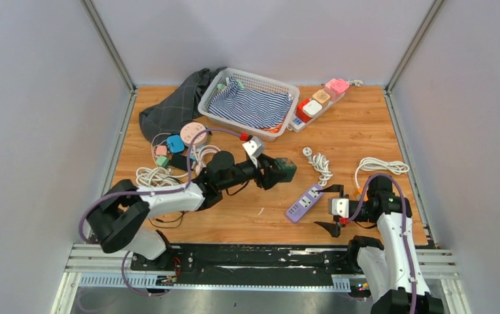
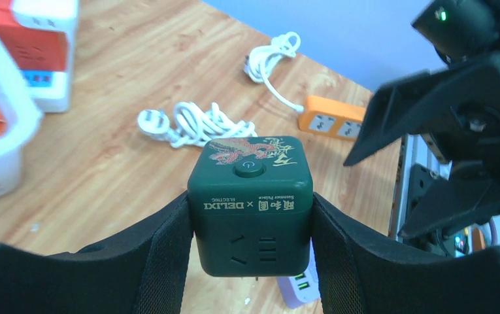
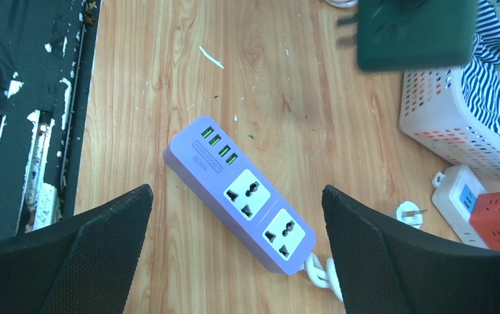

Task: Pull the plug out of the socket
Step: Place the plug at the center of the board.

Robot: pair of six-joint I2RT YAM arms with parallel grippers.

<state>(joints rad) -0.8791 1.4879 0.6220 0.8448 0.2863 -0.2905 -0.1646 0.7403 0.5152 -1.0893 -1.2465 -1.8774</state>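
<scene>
My left gripper (image 1: 280, 171) is shut on a dark green cube plug (image 1: 286, 169) and holds it in the air above the wooden table, apart from the socket. In the left wrist view the cube (image 2: 252, 196) sits squeezed between both pads of the gripper (image 2: 251, 210), with its prongs free below. The socket is a purple power strip (image 1: 304, 203) lying flat; its outlets are empty in the right wrist view (image 3: 244, 196). My right gripper (image 3: 237, 191) is open to the right of the strip, its fingers pointing towards it and not touching it. The cube (image 3: 417, 33) hovers at the top of that view.
A white basket (image 1: 216, 98) with striped cloth stands at the back, and a white strip (image 1: 319, 104) with coloured cubes beside it. White coiled cables (image 1: 319, 167) (image 1: 381, 165) lie near the purple strip. An orange strip (image 2: 332, 118) lies far right. Plugs and cords (image 1: 168, 154) clutter the left.
</scene>
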